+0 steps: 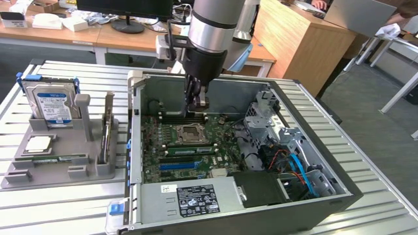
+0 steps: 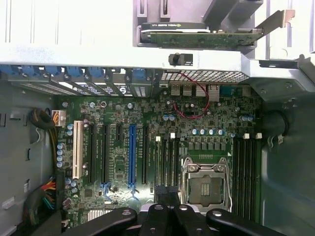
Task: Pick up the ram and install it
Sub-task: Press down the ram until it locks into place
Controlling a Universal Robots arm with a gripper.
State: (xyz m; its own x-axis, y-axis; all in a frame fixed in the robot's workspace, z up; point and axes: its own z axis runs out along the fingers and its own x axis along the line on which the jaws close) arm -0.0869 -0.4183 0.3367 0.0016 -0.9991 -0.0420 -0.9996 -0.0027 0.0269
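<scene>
Here, pincer (image 1: 197,104) closed above the motherboard (image 1: 189,147) inside the open computer case (image 1: 313,147); green ram (image 1: 52,158) lies flat in the grey holder (image 1: 58,166) beside the hard drive (image 1: 54,105)

Slatted metal table (image 1: 365,161) bearing open computer case (image 1: 307,196) and, seemingly, grey parts holder (image 1: 58,164).
</scene>
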